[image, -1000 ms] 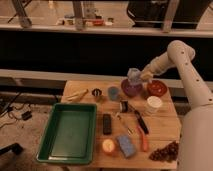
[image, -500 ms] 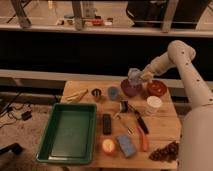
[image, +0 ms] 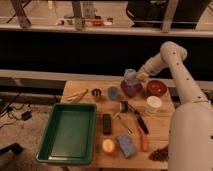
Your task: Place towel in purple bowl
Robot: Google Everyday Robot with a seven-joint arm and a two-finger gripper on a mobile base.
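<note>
Green tray (image: 70, 131) near-left on the surface (image: 160, 131). Far right: towel (image: 130, 76) hangs bunched just above the purple bowl (image: 131, 89), pinched in the closed end effector (image: 136, 76). Red-orange bowl (image: 156, 88) just right of the purple one.

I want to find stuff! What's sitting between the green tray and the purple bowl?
In the camera view, a small dark cup and a blue cup sit between the green tray and purple bowl. The hand holds the towel above the bowl.
</note>
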